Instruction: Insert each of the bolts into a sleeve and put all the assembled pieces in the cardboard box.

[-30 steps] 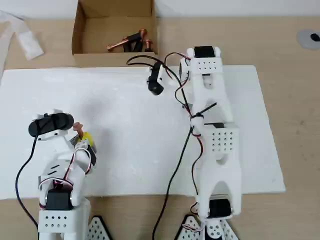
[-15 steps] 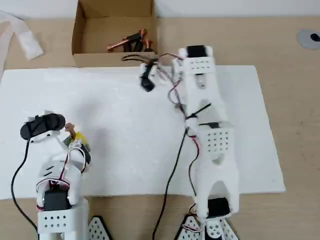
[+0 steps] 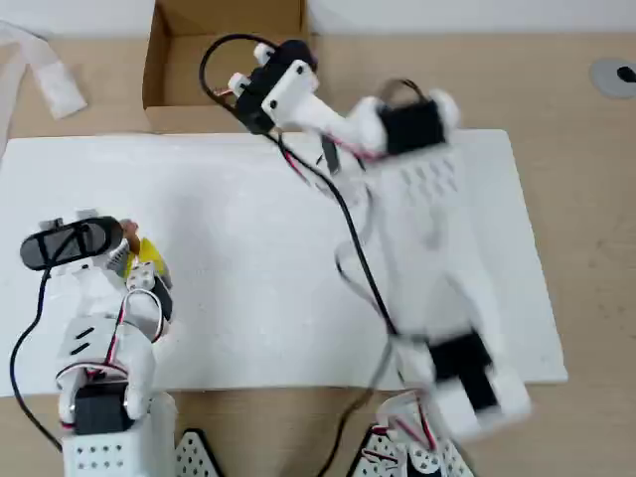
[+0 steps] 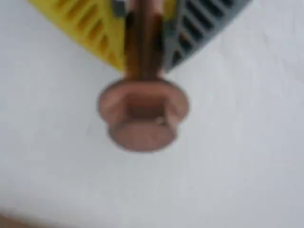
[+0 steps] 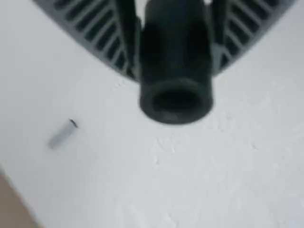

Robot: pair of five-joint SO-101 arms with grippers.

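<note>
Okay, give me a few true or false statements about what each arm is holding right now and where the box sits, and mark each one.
1. The left gripper holds a copper-coloured bolt. True.
2. The right gripper is empty. False: it is shut on a black sleeve.
3. The bolt is already inside the sleeve. False: each is in its own gripper, apart.
4. The cardboard box stands off the white mat, past its far edge. True.

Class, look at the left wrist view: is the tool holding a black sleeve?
No, the left tool grips a copper bolt.
</note>
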